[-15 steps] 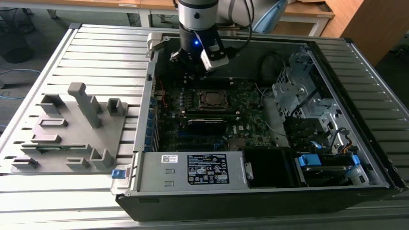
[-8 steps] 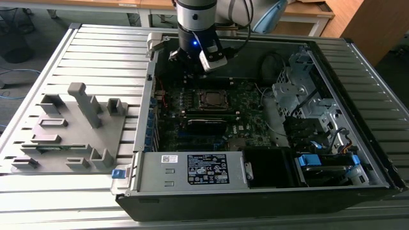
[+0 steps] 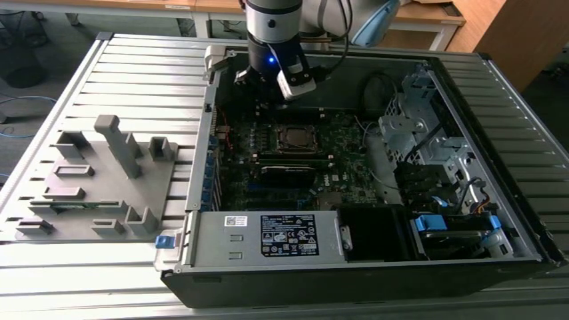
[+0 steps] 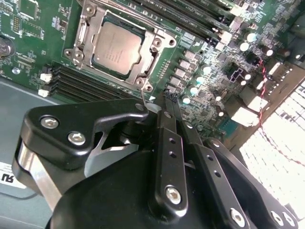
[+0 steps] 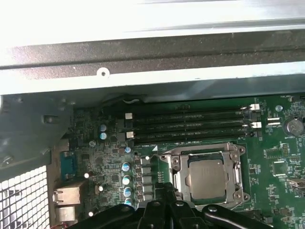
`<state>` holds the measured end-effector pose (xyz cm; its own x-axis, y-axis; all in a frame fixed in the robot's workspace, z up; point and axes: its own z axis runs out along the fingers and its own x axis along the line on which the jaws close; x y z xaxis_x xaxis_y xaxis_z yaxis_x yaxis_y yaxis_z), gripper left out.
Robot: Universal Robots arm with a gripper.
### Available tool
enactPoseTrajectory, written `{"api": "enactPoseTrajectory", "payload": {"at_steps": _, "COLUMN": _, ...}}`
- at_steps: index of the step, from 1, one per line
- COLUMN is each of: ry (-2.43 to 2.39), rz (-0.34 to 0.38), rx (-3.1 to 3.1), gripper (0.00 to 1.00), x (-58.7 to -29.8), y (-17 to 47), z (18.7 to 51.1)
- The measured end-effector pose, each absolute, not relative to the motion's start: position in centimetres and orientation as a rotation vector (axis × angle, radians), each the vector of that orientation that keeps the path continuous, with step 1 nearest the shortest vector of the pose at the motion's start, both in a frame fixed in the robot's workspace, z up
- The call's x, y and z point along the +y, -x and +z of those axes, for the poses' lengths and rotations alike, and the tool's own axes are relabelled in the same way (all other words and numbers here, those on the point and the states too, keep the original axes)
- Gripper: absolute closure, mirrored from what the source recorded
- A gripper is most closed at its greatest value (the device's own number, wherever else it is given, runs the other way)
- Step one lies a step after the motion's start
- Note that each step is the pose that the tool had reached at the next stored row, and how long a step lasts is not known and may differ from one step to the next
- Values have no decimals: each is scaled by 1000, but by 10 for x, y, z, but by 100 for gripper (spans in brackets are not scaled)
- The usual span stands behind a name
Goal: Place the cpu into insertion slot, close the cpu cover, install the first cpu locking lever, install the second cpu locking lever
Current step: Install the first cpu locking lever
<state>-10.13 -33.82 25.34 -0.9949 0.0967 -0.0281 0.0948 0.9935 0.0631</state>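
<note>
Inside the open computer case (image 3: 356, 283), the cpu (image 4: 116, 47) is sitting under its cpu cover (image 4: 82, 34); the gripper (image 4: 170, 101), fingers (image 4: 167, 126) pressed together, is hovering beside the thin locking lever (image 4: 142, 93), probably springy, best pushed at its free end.

Place: you are working in a robotics lab or test workshop, set in an office-like room.
Bench: your table (image 3: 133, 67) is bare slatted metal, the kind used for mounting rigs.
Workpiece: an open PC case (image 3: 356, 283) lies flat on it, with the board (image 3: 266, 187) and cpu (image 4: 118, 47) exposed.
Machine: your arm (image 3: 271, 27) reaches down into the case from above.
Fixture: a grey jig (image 3: 98, 180) with upright blocks and pockets sits on the table, beside the case at the exterior view's left.
Surroundings: beyond the table you see wooden desks (image 3: 427, 17), a wooden cabinet (image 3: 524, 33) and a blue cable (image 3: 18, 130) loose on the floor.
</note>
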Motion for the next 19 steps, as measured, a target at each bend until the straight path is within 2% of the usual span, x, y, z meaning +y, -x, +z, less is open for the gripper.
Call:
{"api": "enactPoseTrajectory", "payload": {"at_steps": 7, "ry": -151, "rz": 98, "rx": 3124, "gripper": 89, "x": -338, "y": 101, "z": 253}}
{"api": "enactPoseTrajectory", "payload": {"at_steps": 11, "ry": -152, "rz": 180, "rx": 3123, "gripper": 89, "x": -339, "y": 101, "z": 253}}
{"api": "enactPoseTrajectory", "payload": {"at_steps": 19, "ry": -152, "rz": 182, "rx": 3122, "gripper": 89, "x": -339, "y": 108, "z": 252}}
